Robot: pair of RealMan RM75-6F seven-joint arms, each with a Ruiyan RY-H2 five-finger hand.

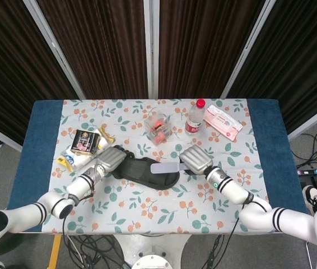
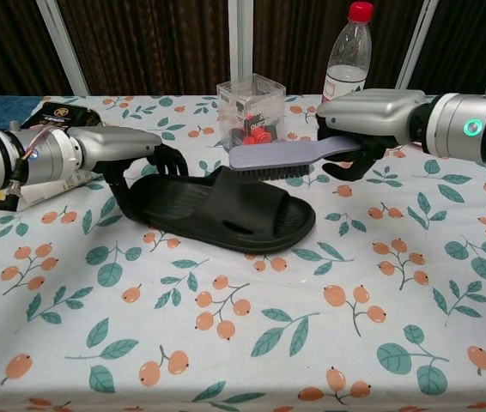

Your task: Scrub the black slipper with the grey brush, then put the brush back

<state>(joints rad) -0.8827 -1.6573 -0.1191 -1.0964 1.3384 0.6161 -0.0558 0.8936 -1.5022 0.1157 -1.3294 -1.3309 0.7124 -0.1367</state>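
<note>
The black slipper lies flat on the floral tablecloth, toe toward the right. My left hand holds its heel end, fingers curled over the rim. My right hand grips the handle of the grey brush. The brush head hangs bristles down, just above the slipper's strap; whether the bristles touch it cannot be made out.
Behind the slipper stand a clear box of small red items and a water bottle with a red cap. A pack of wipes lies at the back right. Snack packets sit by my left arm.
</note>
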